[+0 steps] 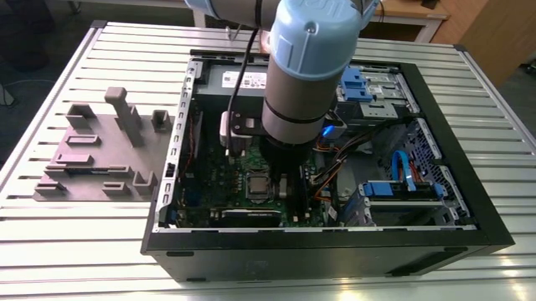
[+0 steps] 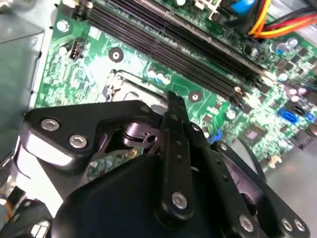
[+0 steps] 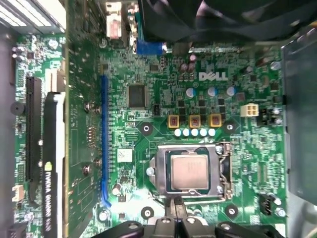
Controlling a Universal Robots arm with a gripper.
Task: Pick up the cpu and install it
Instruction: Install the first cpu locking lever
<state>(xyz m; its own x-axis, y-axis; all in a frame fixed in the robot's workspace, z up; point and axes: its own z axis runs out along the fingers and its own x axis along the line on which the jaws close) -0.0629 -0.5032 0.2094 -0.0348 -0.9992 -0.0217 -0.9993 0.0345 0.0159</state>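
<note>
Cpu (image 3: 189, 171) seated in socket (image 3: 225, 171), beside hand (image 3: 178, 210) (fingers together, empty).

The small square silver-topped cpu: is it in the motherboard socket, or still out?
In. In the first wrist view the small square silver-topped cpu lies flat inside the metal socket frame on the green motherboard.

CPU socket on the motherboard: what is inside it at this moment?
In the first wrist view the cpu lies flat inside the socket, its silver top showing, framed by the metal bracket. The contacts beneath it are covered. The end effector hangs beside the socket.
</note>
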